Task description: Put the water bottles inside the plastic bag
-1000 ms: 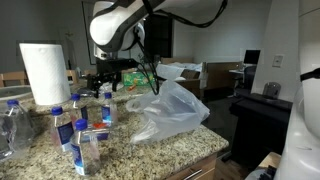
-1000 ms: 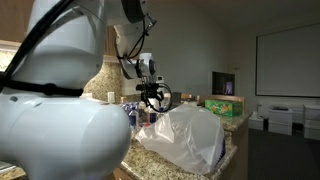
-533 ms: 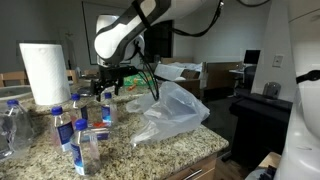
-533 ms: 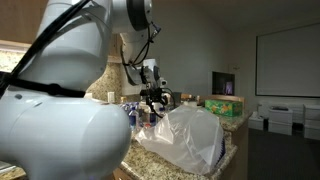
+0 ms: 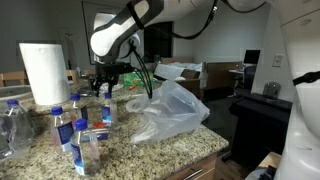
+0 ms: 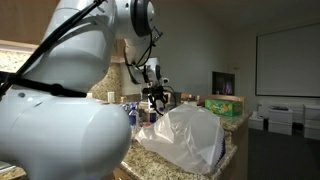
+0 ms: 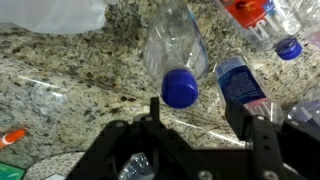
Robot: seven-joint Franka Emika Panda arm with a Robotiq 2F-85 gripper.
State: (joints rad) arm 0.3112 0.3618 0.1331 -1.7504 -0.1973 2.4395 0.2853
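Note:
Several clear water bottles with blue caps stand on the granite counter (image 5: 150, 150) in an exterior view; one (image 5: 107, 108) is just below my gripper (image 5: 106, 86). In the wrist view my gripper (image 7: 196, 112) is open and empty, and its jaws stand wide apart. A blue-capped bottle (image 7: 176, 50) stands just ahead of them, apart from the fingers. A second bottle with a blue label (image 7: 240, 82) is to its right. The clear plastic bag (image 5: 170, 110) lies crumpled on the counter beside the bottles. It also shows in an exterior view (image 6: 190, 135) and the wrist view (image 7: 50, 12).
A paper towel roll (image 5: 42, 72) stands behind the bottles. An empty crushed bottle (image 5: 12, 125) lies at the counter's end. An orange marker (image 7: 12, 137) lies on the counter. Boxes (image 6: 225, 105) sit behind the bag. My arm's large white body (image 6: 60, 110) fills one side.
My gripper has moved a little away from the bag and lower, toward the standing bottles. It has begun to close. The bottles and bag have not moved.

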